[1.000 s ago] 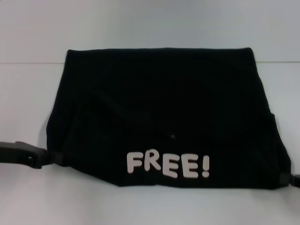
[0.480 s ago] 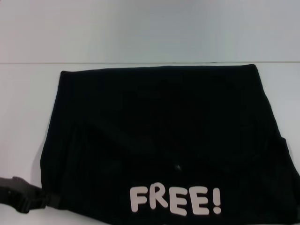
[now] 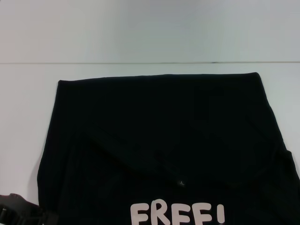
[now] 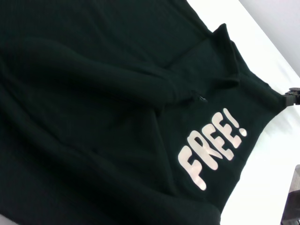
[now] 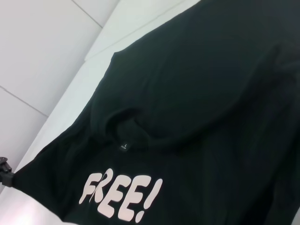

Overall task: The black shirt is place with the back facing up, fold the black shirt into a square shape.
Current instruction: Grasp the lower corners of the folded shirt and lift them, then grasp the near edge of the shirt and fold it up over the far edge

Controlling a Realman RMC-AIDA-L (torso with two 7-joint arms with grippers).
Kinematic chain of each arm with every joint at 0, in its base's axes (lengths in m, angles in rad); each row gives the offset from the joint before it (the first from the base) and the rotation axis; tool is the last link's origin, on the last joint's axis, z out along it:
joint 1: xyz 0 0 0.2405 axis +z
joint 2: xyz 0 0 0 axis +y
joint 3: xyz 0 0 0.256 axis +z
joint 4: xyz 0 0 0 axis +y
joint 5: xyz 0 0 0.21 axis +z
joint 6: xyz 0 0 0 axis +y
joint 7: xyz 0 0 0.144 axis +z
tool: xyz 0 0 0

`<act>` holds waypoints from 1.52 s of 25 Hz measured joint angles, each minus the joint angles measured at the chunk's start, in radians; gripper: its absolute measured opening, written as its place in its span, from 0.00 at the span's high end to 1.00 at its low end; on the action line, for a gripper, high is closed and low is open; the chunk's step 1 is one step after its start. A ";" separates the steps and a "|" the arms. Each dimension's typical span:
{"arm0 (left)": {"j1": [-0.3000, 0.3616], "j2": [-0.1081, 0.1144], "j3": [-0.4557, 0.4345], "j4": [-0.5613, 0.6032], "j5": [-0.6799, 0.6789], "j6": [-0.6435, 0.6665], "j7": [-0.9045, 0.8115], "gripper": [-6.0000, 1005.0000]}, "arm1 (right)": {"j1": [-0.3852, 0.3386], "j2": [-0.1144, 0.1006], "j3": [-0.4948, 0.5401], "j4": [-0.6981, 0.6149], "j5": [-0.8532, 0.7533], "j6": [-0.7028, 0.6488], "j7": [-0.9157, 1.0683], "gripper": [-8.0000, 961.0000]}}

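The black shirt point(image 3: 164, 131) lies folded on the white table point(image 3: 23, 103), with a straight fold edge at the far side and a white "FREE!" print point(image 3: 177, 214) at the near edge. The collar and its neck tag point(image 5: 123, 146) face up. My left gripper point(image 3: 21, 213) sits at the shirt's near left corner, shut on the fabric; the right wrist view shows that corner pulled taut to it point(image 5: 3, 172). My right gripper point(image 4: 291, 96) is out of the head view; the left wrist view shows it pinching the opposite near corner.
A seam in the tabletop runs across behind the shirt, with more white table beyond. Bare tabletop lies to the left of and behind the shirt. The shirt's right side reaches the edge of the head view.
The shirt has slid toward me, its print now at the bottom of the head view. Both grippers moved nearer with it, and the right one left the head view.
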 joint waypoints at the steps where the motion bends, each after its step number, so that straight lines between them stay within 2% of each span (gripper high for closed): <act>1: -0.001 0.000 0.000 0.000 0.000 0.000 0.000 0.99 | 0.001 -0.001 0.008 -0.002 0.000 -0.002 -0.001 0.97; 8: -0.055 0.013 0.000 -0.008 -0.014 -0.027 -0.008 0.99 | 0.071 -0.001 0.048 -0.045 0.000 -0.006 0.005 0.97; 12: -0.110 0.029 -0.006 -0.013 -0.039 -0.080 -0.041 0.99 | 0.150 -0.008 0.096 -0.076 0.002 -0.010 0.026 0.97; 18: -0.191 0.058 -0.010 -0.043 -0.077 -0.267 -0.135 0.99 | 0.280 -0.019 0.109 -0.087 0.001 0.054 0.087 0.97; 19: -0.191 0.058 -0.010 -0.043 -0.077 -0.267 -0.135 0.99 | 0.299 -0.022 0.107 -0.089 0.000 0.079 0.102 0.97; 20: -0.228 0.065 -0.004 -0.072 -0.081 -0.374 -0.172 0.99 | 0.317 -0.025 0.105 -0.090 -0.001 0.104 0.118 0.97; 24: -0.282 0.068 0.017 -0.133 -0.077 -0.548 -0.197 0.99 | 0.379 -0.034 0.095 -0.087 -0.002 0.209 0.185 0.97; 29: -0.332 0.061 0.105 -0.229 -0.071 -0.819 -0.218 0.99 | 0.458 -0.037 0.045 -0.056 -0.002 0.384 0.264 0.97; 31: -0.344 0.048 0.149 -0.255 -0.071 -0.934 -0.236 0.99 | 0.490 -0.034 0.018 -0.024 -0.002 0.454 0.276 0.97; 32: -0.344 0.048 0.149 -0.255 -0.071 -0.934 -0.236 0.99 | 0.511 -0.031 -0.001 0.001 -0.002 0.504 0.280 0.97; 33: -0.351 0.032 0.186 -0.275 -0.071 -1.032 -0.246 0.99 | 0.529 -0.028 -0.018 0.022 -0.001 0.546 0.281 0.97; 38: -0.359 0.007 0.229 -0.295 -0.071 -1.165 -0.249 0.99 | 0.608 -0.010 -0.080 0.101 -0.001 0.765 0.282 0.97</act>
